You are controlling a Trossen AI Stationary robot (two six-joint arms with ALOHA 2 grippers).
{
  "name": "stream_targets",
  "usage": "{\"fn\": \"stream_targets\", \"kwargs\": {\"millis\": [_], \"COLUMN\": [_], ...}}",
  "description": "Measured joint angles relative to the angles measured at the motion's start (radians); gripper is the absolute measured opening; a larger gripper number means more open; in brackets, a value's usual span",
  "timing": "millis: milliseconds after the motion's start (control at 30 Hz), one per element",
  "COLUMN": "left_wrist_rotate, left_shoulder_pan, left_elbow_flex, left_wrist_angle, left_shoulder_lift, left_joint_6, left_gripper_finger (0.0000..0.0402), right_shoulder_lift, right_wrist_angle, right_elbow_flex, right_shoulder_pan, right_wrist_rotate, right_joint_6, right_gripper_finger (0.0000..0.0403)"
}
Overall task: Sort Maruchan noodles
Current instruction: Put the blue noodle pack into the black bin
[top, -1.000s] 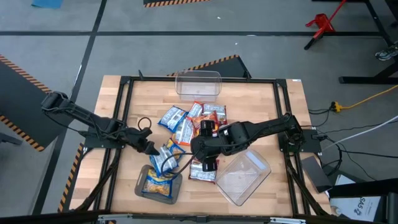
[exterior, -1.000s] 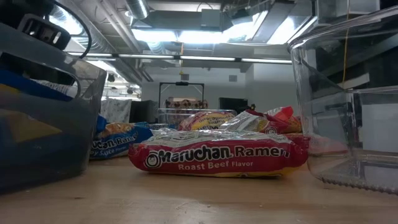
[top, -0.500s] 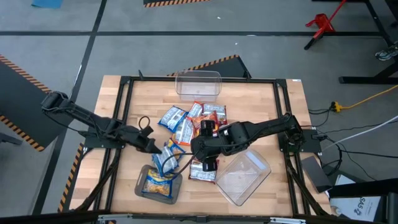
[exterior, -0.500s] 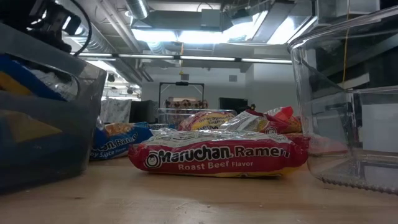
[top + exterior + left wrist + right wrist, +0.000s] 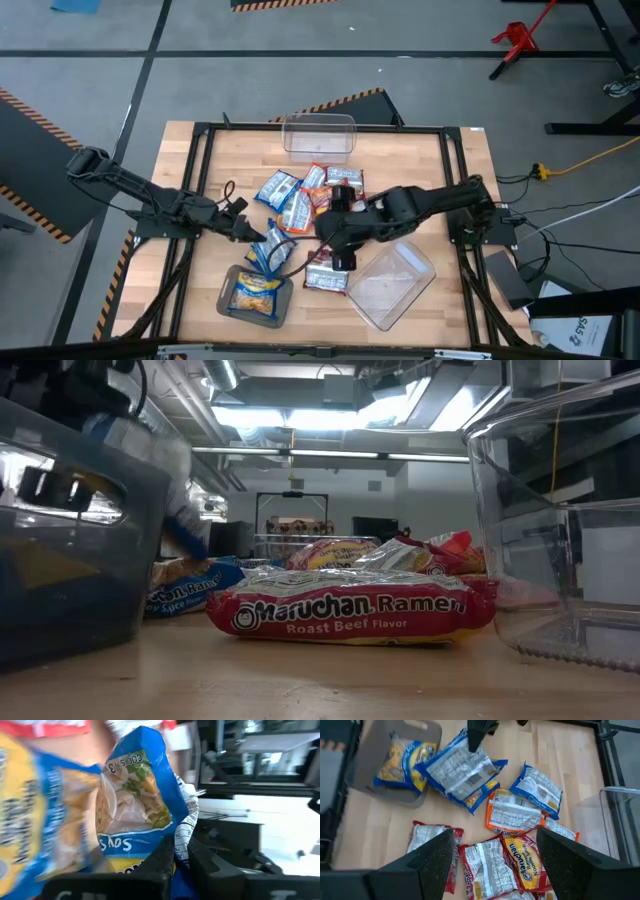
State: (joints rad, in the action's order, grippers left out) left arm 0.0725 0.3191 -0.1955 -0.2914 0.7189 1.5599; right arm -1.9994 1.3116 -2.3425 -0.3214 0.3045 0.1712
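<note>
A change is seen at the left gripper [image 5: 250, 235]: a second ago its fingers stood apart beside the blue-and-yellow packet [image 5: 268, 250]; now they are clamped together on that packet's edge, as the left wrist view confirms, where the blue-and-yellow packet [image 5: 135, 810] is pinched between the dark fingers [image 5: 162, 865]. It is judged that a grasp has just been made, so the next step would be a carry toward the grey tray [image 5: 225, 300], where another blue-and-yellow packet [image 5: 255, 293] already lies.

In the high view the held packet hangs at about 8 o'clock from the table's middle, above the tray's far rim. The remaining Maruchan noodles [image 5: 300, 195] are heaped around the middle, reaching toward 12 o'clock, where one clear tub [image 5: 318, 135] stands. A second clear tub [image 5: 390, 285] lies at 5 o'clock.

The right gripper [image 5: 335, 228] is held over the heap with its fingers apart, nothing between them; the arm has risen slightly.

The right wrist view shows what the high view hides under that arm: orange-red packets [image 5: 515, 815] and red-and-white packets [image 5: 485, 865] lying label-side mixed. The low view makes a label readable: a Roast Beef packet [image 5: 350, 615] lies flat on the table [image 5: 320, 685], with the tray wall [image 5: 70, 550] at 9 o'clock of it.
</note>
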Motion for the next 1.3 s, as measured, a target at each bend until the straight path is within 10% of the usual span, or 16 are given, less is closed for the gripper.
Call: {"fn": "stream_targets", "kwargs": {"millis": [600,800,1300], "left_wrist_rotate": [-0.040,-0.180,0.048], "left_shoulder_pan": [0.023,0.084,0.296], "left_elbow_flex": [-0.028,-0.189,-0.599], "left_wrist_angle": [-0.232,0.032,0.738], "left_shoulder_lift": [0.000,0.000,0.152], "left_joint_6": [-0.441,-0.610,-0.743], "left_gripper_finger": [0.0015,0.0015,0.0015], "right_shoulder_lift": [0.100,0.100,0.100], "right_wrist_angle": [-0.001,-0.001,0.008], "right_elbow_flex": [0.000,0.000,0.001], "right_shoulder_pan": [0.000,0.000,0.000], "right_wrist_rotate": [-0.001,-0.002,-0.003], "right_joint_6": [0.121,0.146,0.159], "right_gripper_finger": [0.0269,0.0269,0.0269]}}
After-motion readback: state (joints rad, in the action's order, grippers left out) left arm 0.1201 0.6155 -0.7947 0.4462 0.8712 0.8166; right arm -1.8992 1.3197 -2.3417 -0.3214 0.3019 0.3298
